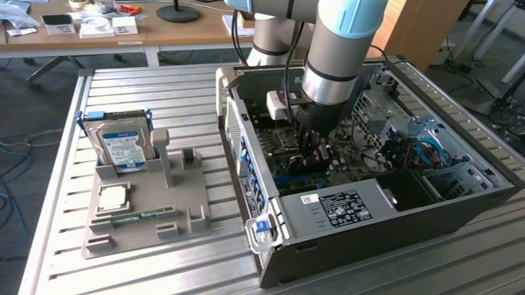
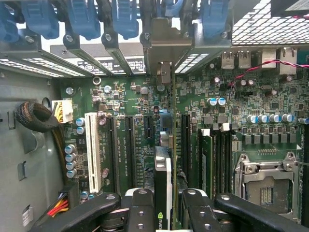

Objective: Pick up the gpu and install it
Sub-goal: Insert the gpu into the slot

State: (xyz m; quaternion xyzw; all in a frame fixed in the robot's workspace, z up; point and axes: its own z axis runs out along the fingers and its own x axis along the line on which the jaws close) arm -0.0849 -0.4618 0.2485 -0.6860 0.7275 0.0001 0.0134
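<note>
Black claw [image 2: 163, 212] fingers clamp the gpu [image 2: 162, 183] edge-on. It stands upright over the motherboard [image 2: 125, 101] slots inside the computer case [image 1: 410, 215].

The gpu [image 2: 162, 186] stood edge-on between the gripper's [image 2: 163, 205] fingers, over the motherboard [image 2: 130, 104] (inside the computer case [image 1: 410, 212]); the hard drive [image 1: 122, 144] sat on the stand [image 1: 147, 212] at the exterior view's left.

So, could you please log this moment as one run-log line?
claw: shut on gpu | gpu: edge-on above motherboard slots | location: inside computer case
</note>
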